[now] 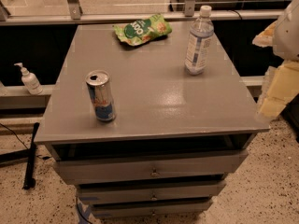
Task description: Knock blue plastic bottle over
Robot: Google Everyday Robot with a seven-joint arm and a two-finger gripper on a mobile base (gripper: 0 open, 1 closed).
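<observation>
The blue plastic bottle (199, 40) stands upright on the far right part of the grey cabinet top (154, 101). It is clear bluish plastic with a white cap and a white-and-blue label. My gripper (276, 91) shows as white and pale yellow parts at the right edge of the view. It is off the cabinet's right side, right of the bottle and nearer to me, well apart from it.
A silver-and-blue drink can (100, 96) stands upright near the front left. A green snack bag (142, 30) lies at the back. A white pump dispenser (30, 80) stands on a ledge to the left. The cabinet has several drawers (152, 171) below.
</observation>
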